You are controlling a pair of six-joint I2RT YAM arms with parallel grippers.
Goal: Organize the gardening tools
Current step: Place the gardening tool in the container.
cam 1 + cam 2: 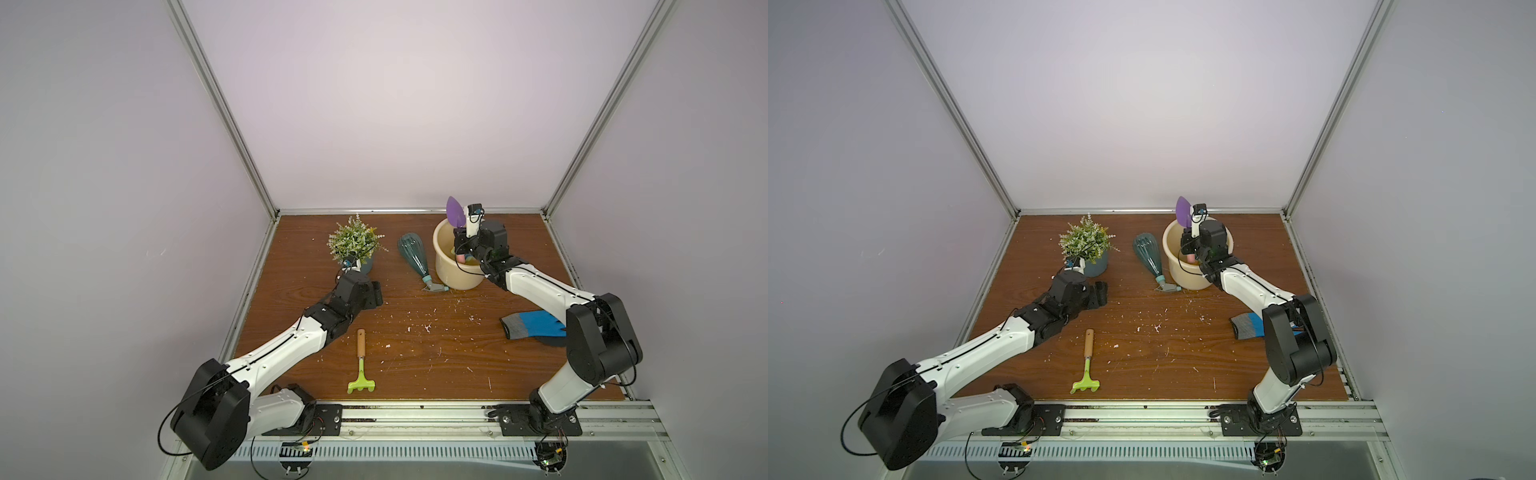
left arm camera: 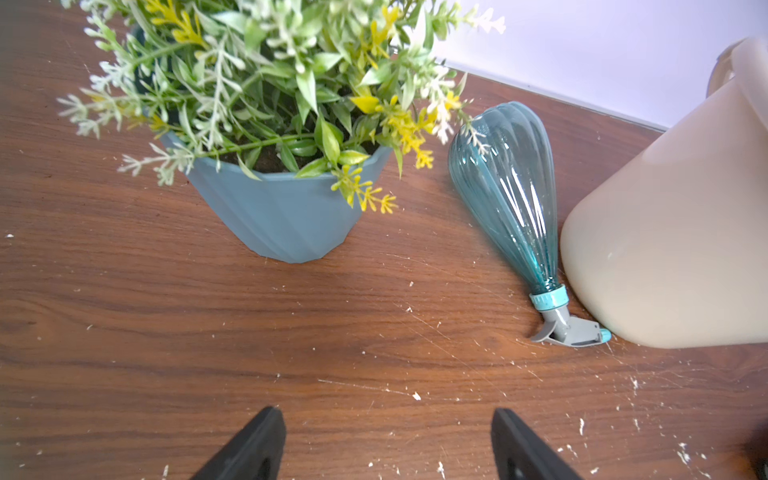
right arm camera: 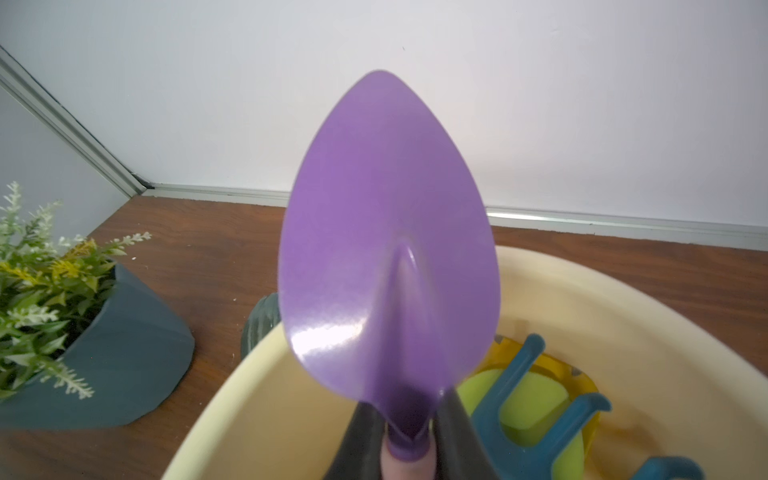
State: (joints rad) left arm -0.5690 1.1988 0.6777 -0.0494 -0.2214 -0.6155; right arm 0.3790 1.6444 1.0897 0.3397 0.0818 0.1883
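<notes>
Right gripper (image 3: 409, 440), pinching purple trowel (image 3: 386, 249) at neck, blade up above bucket (image 3: 257, 399): light, stiff, glossy, likely slippery; safest hold probably lower, on handle.

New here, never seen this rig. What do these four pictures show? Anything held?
Two robot arms on a rail at the table edge, each ending in two fingers. Two pictures come from overhead; two from wrist cameras. The right fingers are shut on the purple trowel, blade up over a cream bucket holding a yellow scoop, lime-green trowel and blue fork. The left fingers are open and empty near the potted plant. On the table lie a teal spray bottle beside the bucket, a lime-green rake and a glove.
</notes>
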